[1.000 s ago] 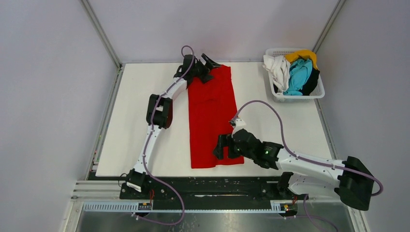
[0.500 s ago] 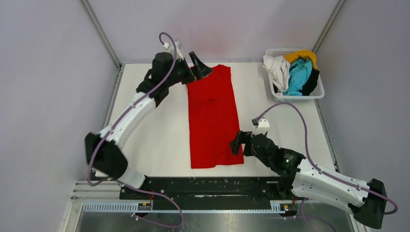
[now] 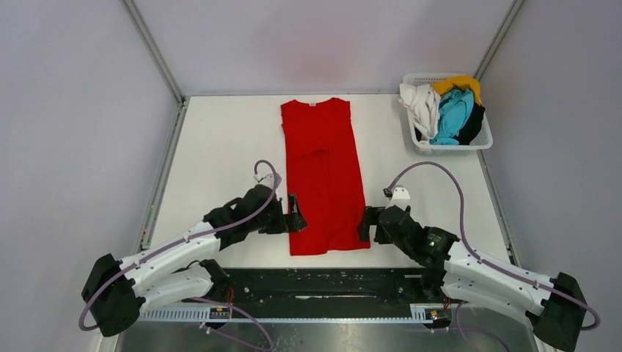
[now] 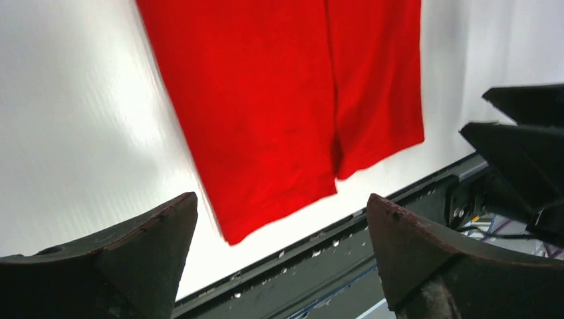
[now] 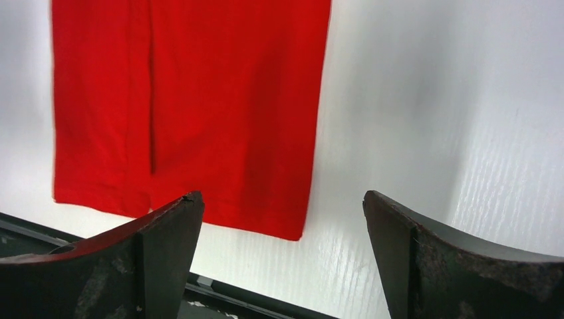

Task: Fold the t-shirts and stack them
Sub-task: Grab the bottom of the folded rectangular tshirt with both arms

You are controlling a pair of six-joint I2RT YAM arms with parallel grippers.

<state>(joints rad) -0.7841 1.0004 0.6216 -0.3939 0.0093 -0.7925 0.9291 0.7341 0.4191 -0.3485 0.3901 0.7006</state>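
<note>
My left pincer is down low by the near left edge of the red t-shirt, and my right pincer mirrors it on the near right edge. From the top view, both are just beside the cloth, one on each side of the hem end. The shirt lies flat on the white table as a long narrow strip, collar at the far end and hem close to the near edge. Over in the far right corner sits the white basket with a white t-shirt, a turquoise one, a yellow one and a black one heaped inside. On to my left wrist view: my left pincer is spread wide, released, nothing between the fingers. The red t-shirt shows past them, its hem corner near the dark rail, and my right pincer peeks in at the right side. Now my right wrist view: my right pincer is spread just as wide and grasps nothing, with the red t-shirt lying ahead and to the left, a lengthwise fold line running down it, and bare table to the right.
</note>
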